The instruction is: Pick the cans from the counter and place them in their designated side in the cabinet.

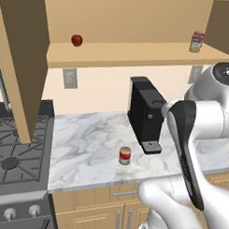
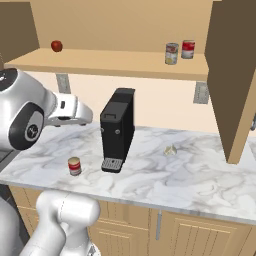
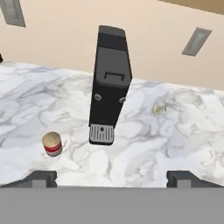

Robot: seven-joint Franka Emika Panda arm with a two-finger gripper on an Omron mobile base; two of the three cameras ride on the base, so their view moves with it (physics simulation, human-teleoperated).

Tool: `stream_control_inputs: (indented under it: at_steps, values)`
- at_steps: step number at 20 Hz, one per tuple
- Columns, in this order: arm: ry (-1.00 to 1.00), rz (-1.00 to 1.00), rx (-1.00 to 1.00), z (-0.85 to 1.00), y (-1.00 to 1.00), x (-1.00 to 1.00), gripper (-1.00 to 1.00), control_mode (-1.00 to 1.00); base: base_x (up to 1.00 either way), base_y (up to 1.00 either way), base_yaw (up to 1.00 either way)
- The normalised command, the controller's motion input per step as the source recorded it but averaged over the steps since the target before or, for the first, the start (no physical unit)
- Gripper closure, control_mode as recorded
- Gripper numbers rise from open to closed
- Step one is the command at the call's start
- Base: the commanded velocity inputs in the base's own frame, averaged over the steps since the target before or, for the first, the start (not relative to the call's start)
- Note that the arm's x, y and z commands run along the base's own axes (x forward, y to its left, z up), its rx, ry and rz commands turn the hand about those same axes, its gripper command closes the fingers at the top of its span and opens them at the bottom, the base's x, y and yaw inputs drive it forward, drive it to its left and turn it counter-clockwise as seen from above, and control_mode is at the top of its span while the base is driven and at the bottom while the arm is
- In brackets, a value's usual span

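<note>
From my left base camera, my own arm (image 1: pixel 190 151) covers the right end of the bench (image 1: pixel 87 153), and the cabinet door (image 1: pixel 22 61) runs off the top edge. A small pale lump (image 2: pixel 171 149) beside the coffee machine (image 2: pixel 118 129) is too small to identify.

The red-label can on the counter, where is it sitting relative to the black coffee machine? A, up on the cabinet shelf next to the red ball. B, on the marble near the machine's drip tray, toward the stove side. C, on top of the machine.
B: the red-label can stands upright on the counter, apart from the coffee machine, on its stove side.
</note>
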Motion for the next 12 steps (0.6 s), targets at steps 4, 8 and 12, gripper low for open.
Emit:
stream_control_inputs:
  at_steps: [4,8,12]
  values:
    - [0.05,-0.03,0.03,-0.27,0.27,0.0,-1.0,-1.0,0.0,0.0,0.0]
    - [0.02,-0.03,0.02,-0.19,0.23,0.0,-1.0,-1.0,0.0,0.0,0.0]
    - [0.04,-0.01,0.04,-0.12,0.14,0.01,-1.0,-1.0,0.0,0.0,0.0]
